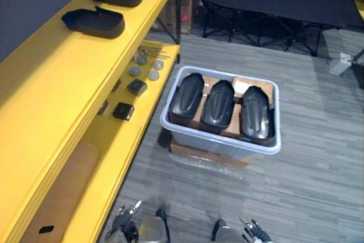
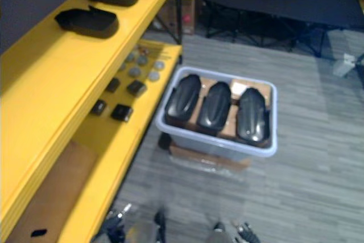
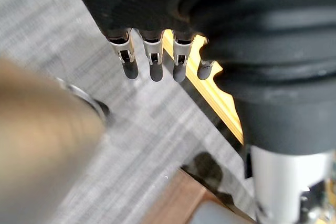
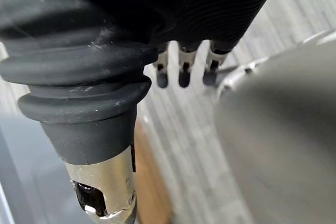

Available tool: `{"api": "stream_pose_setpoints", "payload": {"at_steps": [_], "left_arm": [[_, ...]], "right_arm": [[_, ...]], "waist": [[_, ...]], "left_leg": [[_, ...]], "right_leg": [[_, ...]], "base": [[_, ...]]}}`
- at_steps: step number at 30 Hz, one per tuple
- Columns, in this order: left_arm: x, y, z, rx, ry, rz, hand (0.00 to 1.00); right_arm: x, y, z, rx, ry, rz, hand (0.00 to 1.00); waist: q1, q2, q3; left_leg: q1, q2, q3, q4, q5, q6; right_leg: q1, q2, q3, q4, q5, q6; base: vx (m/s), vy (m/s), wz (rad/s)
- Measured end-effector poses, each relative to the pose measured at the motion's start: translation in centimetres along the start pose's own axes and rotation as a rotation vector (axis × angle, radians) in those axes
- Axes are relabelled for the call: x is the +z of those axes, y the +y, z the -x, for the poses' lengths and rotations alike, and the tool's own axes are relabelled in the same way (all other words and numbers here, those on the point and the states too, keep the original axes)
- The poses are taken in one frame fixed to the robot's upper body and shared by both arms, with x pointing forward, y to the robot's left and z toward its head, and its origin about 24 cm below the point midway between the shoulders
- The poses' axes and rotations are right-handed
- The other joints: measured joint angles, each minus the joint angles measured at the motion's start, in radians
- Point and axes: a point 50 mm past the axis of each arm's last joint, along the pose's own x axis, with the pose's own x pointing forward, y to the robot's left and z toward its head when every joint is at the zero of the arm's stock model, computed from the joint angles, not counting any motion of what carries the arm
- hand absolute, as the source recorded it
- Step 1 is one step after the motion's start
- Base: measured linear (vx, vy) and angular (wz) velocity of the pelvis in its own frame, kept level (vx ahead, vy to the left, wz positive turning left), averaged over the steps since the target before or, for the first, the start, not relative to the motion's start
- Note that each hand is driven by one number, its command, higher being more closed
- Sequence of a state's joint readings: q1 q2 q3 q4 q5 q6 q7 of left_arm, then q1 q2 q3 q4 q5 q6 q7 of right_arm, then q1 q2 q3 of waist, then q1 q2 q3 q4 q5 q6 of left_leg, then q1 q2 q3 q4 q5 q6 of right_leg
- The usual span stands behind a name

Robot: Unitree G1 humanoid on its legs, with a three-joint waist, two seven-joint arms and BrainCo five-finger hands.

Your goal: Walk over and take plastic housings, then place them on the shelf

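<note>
Three black plastic housings (image 1: 221, 106) lie side by side in a grey bin (image 1: 175, 132) on the floor ahead. Three more black housings (image 1: 94, 22) rest in a row on the top of the yellow shelf (image 1: 45, 89) at the left. My left hand (image 1: 126, 220) hangs low at the near edge, its fingers (image 3: 152, 59) straight and holding nothing. At the near right hangs my right hand (image 1: 253, 230), its fingers (image 4: 184, 69) also relaxed and empty. Both hands are well short of the bin.
The lower shelf level (image 1: 122, 140) carries small black boxes (image 1: 123, 110) and round grey discs (image 1: 145, 65). A cardboard box (image 1: 207, 156) sits under the bin. A black folding cot (image 1: 273, 1) stands at the back. Grey plank floor lies between me and the bin.
</note>
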State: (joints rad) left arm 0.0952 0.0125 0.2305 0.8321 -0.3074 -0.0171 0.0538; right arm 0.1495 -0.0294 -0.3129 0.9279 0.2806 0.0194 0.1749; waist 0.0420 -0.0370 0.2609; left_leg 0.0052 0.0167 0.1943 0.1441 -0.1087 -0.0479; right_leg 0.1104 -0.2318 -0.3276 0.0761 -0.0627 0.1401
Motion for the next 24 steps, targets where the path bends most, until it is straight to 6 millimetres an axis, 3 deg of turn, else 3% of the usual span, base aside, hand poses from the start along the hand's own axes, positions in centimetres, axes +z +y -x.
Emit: {"api": "stream_pose_setpoints", "payload": {"at_steps": [6, 8, 9, 10, 11, 12, 13, 14, 15, 21, 24], "left_arm": [[1.1, -2.8, -0.3, -0.171, -0.027, -0.122, 0.0], [1.1, -3.5, -0.4, -0.209, -0.019, -0.197, 0.0], [1.0, -3.8, -0.4, -0.234, -0.009, -0.254, 0.0], [1.1, -3.9, -0.4, -0.243, -0.01, -0.28, 0.0], [1.4, -3.8, -0.5, -0.254, -0.007, -0.332, 0.0], [1.6, -3.7, -0.6, -0.253, 0.002, -0.351, 0.0], [1.9, -3.5, -0.7, -0.249, 0.002, -0.357, 0.0], [2.3, -3.3, -0.9, -0.246, 0.003, -0.384, 0.0], [2.7, -2.8, -1.0, -0.233, 0.009, -0.395, 0.0], [2.6, -3.0, -1.2, -0.224, 0.045, -0.401, 0.0], [1.6, -2.4, -0.9, -0.201, 0.076, -0.395, 0.0]], "right_arm": [[0.3, 1.6, -0.7, 0.039, 0.03, 0.046, 0.0], [1.1, 1.8, -1.0, 0.035, 0.014, 0.032, 0.0], [1.4, 1.8, -1.0, 0.035, 0.008, 0.031, 0.0], [1.3, 1.8, -1.0, 0.035, 0.01, 0.03, 0.0], [0.8, 1.9, -0.9, 0.034, 0.006, 0.024, 0.0], [0.6, 1.9, -0.8, 0.037, 0.008, 0.027, 0.0], [0.4, 1.9, -0.8, 0.037, 0.015, 0.036, 0.0], [-0.1, 1.8, -0.7, 0.033, 0.034, 0.045, 0.0], [-0.6, 1.8, -0.7, 0.032, 0.055, 0.043, 0.0], [-0.9, -0.1, -0.3, -0.032, 0.083, 0.031, 0.0], [-1.1, -0.3, -0.3, -0.025, 0.113, 0.05, 0.0]], "waist": [[0.002, -0.021, -0.022], [-0.002, -0.014, -0.023], [-0.003, -0.01, -0.022], [-0.003, -0.014, -0.02], [-0.011, -0.03, -0.005], [-0.025, -0.044, -0.012], [-0.027, -0.048, -0.012], [-0.026, -0.059, -0.012], [-0.025, -0.084, -0.01], [-0.041, -0.034, -0.019], [-0.033, -0.026, -0.015]], "left_leg": [[-0.004, -0.004, -0.049, 0.042, -0.034, 0.018], [0.002, 0.018, -0.049, 0.08, -0.068, 0.028], [0.027, 0.033, -0.048, 0.081, -0.085, 0.027], [0.04, 0.034, -0.05, 0.08, -0.091, 0.027], [0.084, 0.045, -0.072, 0.084, -0.108, 0.031], [0.084, 0.056, -0.087, 0.104, -0.125, 0.031], [0.082, 0.063, -0.095, 0.119, -0.134, 0.027], [0.08, 0.066, -0.101, 0.14, -0.151, 0.016], [0.077, 0.043, -0.103, 0.158, -0.166, 0.01], [-0.028, 0.082, -0.164, 0.243, -0.203, -0.015], [-0.019, 0.102, -0.173, 0.247, -0.198, -0.026]], "right_leg": [[0.041, 0.003, -0.005, 0.006, -0.004, -0.009], [0.002, 0.004, 0.01, 0.127, -0.02, -0.03], [-0.056, -0.001, 0.052, 0.282, -0.023, -0.035], [-0.081, -0.007, 0.071, 0.352, -0.022, -0.036], [-0.147, -0.017, 0.131, 0.521, -0.061, -0.055], [-0.153, 0.008, 0.14, 0.503, -0.118, -0.051], [-0.154, 0.022, 0.139, 0.465, -0.127, -0.058], [-0.157, 0.054, 0.137, 0.354, -0.083, -0.058], [-0.169, 0.054, 0.133, 0.281, -0.004, -0.055], [-0.126, 0.112, 0.102, 0.139, -0.009, -0.033], [-0.075, 0.134, 0.079, 0.079, 0.005, -0.042]], "base": [[0.14, 0.033, 0.22], [0.04, 0.073, -0.06], [0.01, 0.095, -0.07], [0.04, 0.079, 0.09], [0.04, 0.015, 0.35], [0.04, -0.023, 0.44], [0.01, -0.032, 0.38], [0.04, -0.065, 0.23], [0.03, -0.052, 0.1], [0.06, -0.068, 0.21], [0.04, -0.046, 0.18]]}}
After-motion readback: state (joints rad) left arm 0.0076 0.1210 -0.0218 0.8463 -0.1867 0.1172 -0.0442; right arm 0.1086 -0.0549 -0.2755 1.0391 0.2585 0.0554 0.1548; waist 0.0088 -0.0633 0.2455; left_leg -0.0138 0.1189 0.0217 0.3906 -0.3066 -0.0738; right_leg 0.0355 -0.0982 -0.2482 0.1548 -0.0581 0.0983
